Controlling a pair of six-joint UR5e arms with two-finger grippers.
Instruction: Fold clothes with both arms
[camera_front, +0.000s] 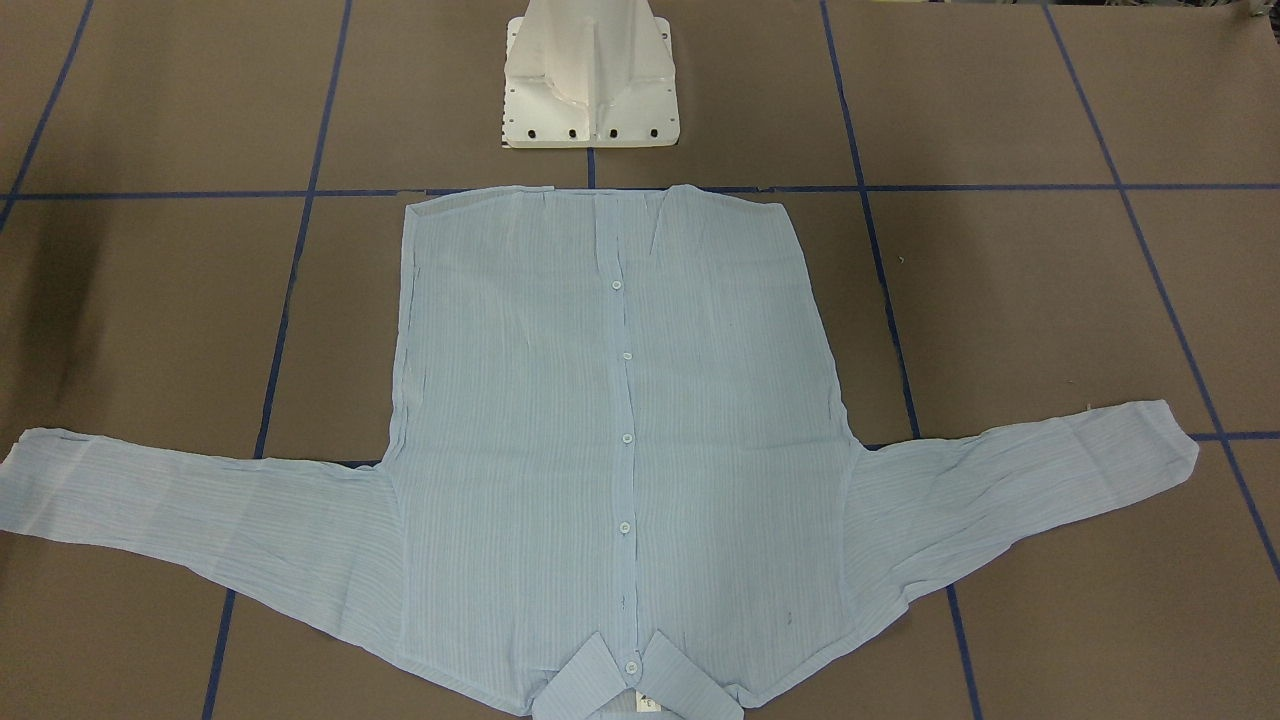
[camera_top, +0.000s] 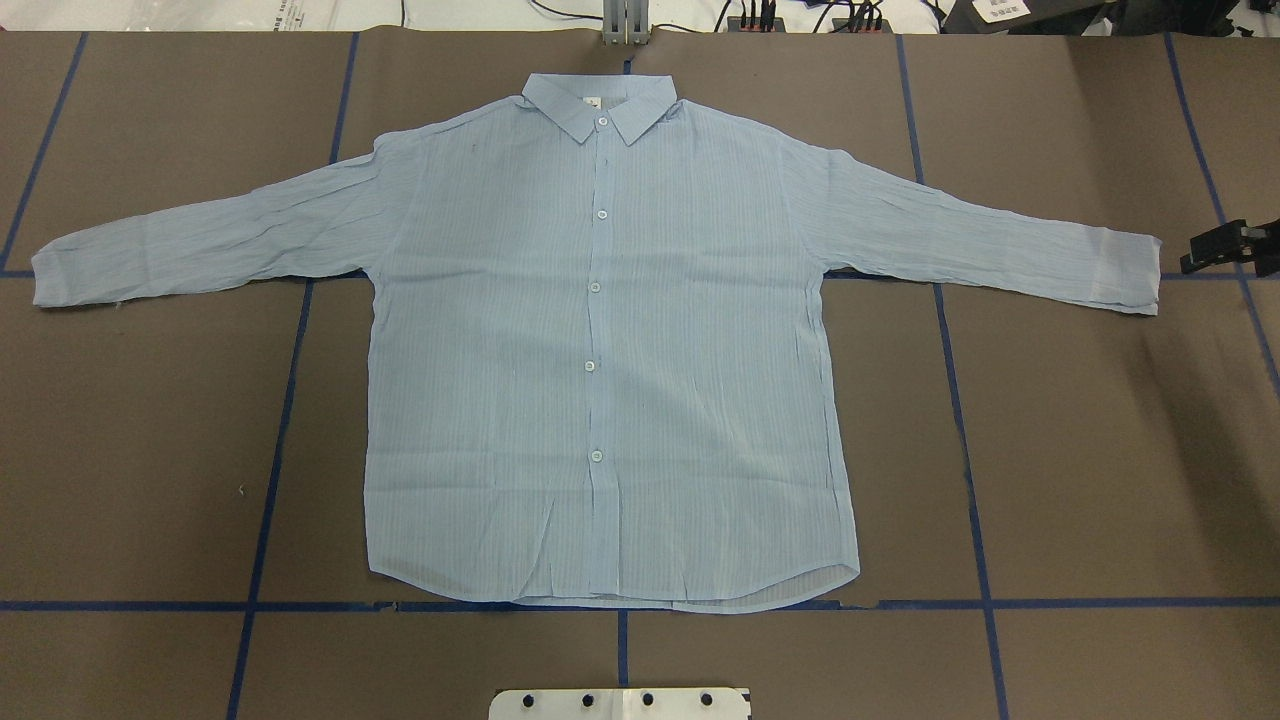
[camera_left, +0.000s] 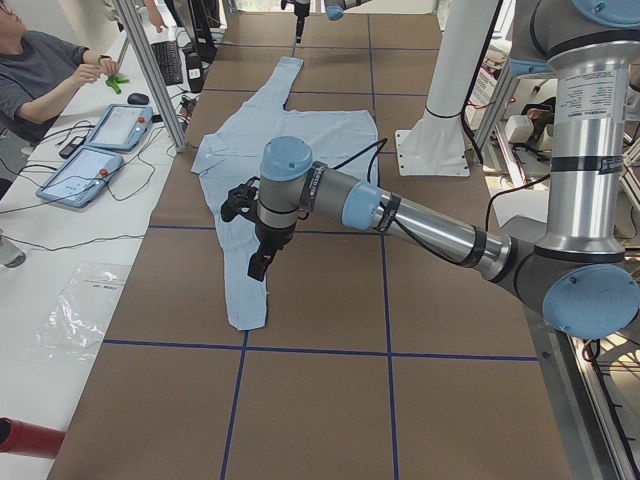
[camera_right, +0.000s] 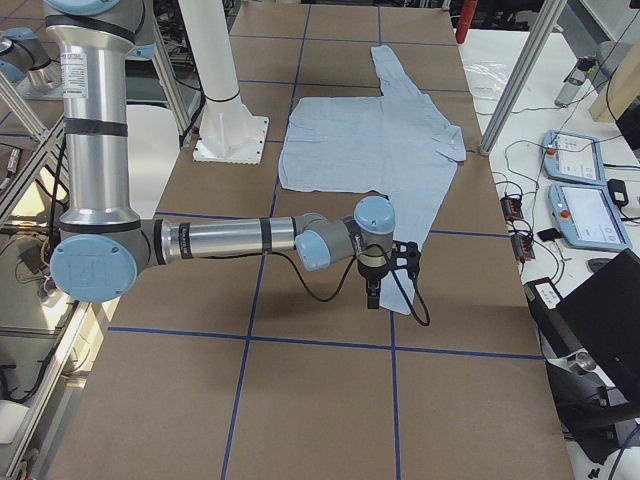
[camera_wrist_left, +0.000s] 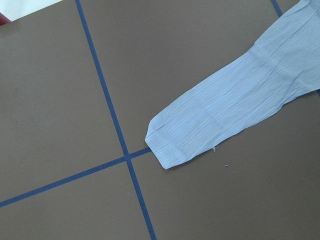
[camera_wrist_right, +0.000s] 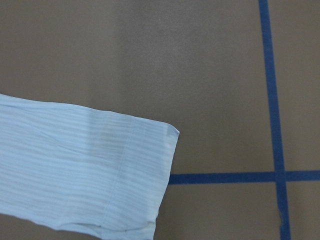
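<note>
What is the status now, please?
Left tool, right tool: each near a cuff, jaws open. Shirt flat, buttoned, sleeves spread. Nothing in the way.

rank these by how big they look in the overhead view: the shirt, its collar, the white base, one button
1. shirt
2. collar and white base: these look about alike. The base is cut off by the frame's bottom edge, so I won't rank them.
3. button

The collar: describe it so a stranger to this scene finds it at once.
A light-blue shirt lies flat on the brown table. Follow its buttons away from the white base to the collar. It alone has two points and a label.
</note>
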